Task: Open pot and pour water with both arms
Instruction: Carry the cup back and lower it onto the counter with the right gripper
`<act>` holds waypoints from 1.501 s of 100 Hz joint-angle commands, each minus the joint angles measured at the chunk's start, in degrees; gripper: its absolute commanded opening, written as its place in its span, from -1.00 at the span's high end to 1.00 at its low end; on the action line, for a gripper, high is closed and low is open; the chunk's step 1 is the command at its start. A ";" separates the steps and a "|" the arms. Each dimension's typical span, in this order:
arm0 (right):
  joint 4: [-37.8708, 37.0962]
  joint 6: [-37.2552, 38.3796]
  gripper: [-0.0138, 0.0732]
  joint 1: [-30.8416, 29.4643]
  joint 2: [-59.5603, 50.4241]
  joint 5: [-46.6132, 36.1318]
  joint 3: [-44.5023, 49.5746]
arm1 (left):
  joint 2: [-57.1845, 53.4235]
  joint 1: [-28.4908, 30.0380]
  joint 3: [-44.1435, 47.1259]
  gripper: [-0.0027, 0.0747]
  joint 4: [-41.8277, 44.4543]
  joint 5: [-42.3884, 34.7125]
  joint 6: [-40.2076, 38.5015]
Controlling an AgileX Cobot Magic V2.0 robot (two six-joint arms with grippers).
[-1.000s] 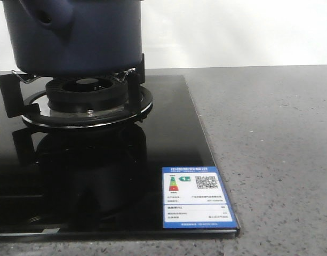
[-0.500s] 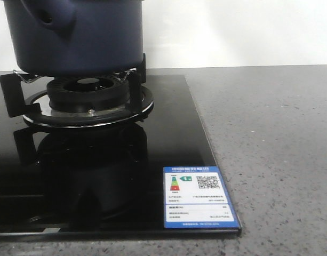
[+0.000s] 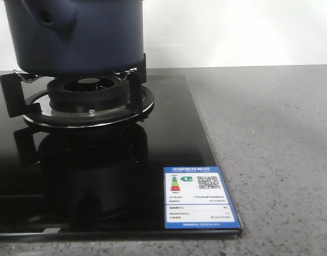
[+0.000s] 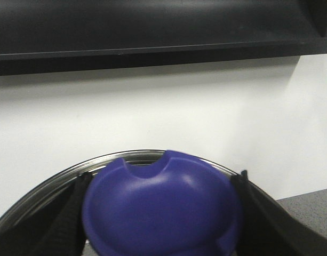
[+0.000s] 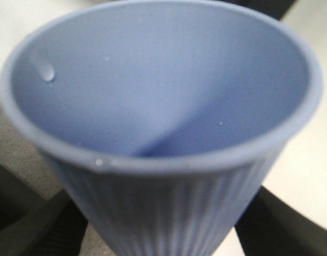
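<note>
On the gas burner's black pan supports (image 3: 14, 93), at the front view's upper left, the large round matte dark navy-blue pot (image 3: 83, 40) is seated upright, its rounded side lug (image 3: 48, 16) with the small hole turned toward the camera. Its mouth is cut off by the frame, so whether a lid remains on it cannot be told there. In the left wrist view a rounded blue-violet knob (image 4: 160, 205) is clamped between the black fingers of the left gripper (image 4: 160, 213), with a steel rim (image 4: 51, 178) arcing behind it against a white wall; this is judged to be the lid, held clear. In the right wrist view a light blue ribbed cup (image 5: 163, 122) is gripped between the fingers of the right gripper (image 5: 163, 240), droplets clinging inside. Neither arm is seen in the front view, so which is nearer the pot cannot be judged; the pour depends on the cup's mouth being brought over the pot's opening. Compared with a second ago, the glossy black glass hob (image 3: 152, 154) and its energy label (image 3: 200, 197) sit slightly lower and rightward in frame.
</note>
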 commanded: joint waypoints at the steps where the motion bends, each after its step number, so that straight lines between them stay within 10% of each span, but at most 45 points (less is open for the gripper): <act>1: 3.35 0.53 -0.21 -4.54 -5.07 -13.36 5.41 | -1.66 0.14 -2.05 -0.07 -0.09 -6.65 -0.10; 53: 18.10 0.53 -0.21 -17.55 -6.55 -45.43 37.63 | -1.66 0.14 -2.05 -0.07 -0.09 -6.65 -0.10; 150: 18.95 0.02 -0.21 -19.06 13.11 -54.83 39.58 | -1.66 0.14 -2.05 -0.07 -0.09 -6.65 -0.10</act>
